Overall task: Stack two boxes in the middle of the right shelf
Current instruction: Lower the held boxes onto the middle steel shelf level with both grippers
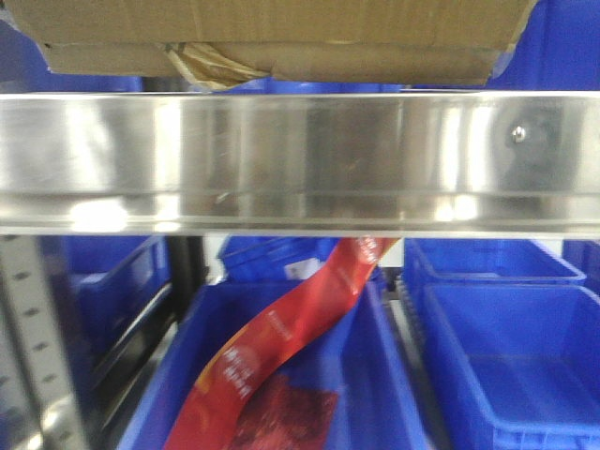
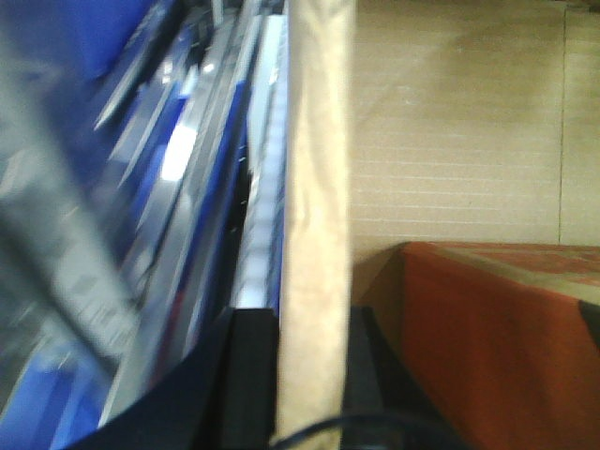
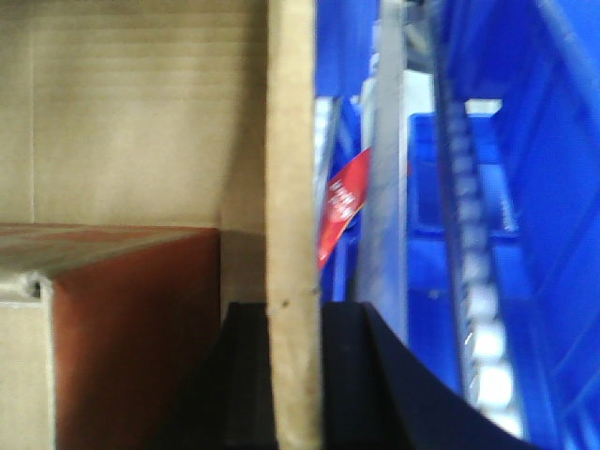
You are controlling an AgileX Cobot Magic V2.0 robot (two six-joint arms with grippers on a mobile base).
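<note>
cardboard box (image 1: 281, 28) | tan, corrugated | left fingers (image 2: 246, 384), right fingers (image 3: 246, 375) pinching walls

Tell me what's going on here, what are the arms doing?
Both arms hold one open cardboard box: the left gripper clamps one side wall, the right gripper the opposite one. A reddish box sits inside. From the front, the cardboard box shows just above a steel shelf rail; whether it rests on the shelf is unclear. Below stand blue bins.
</note>
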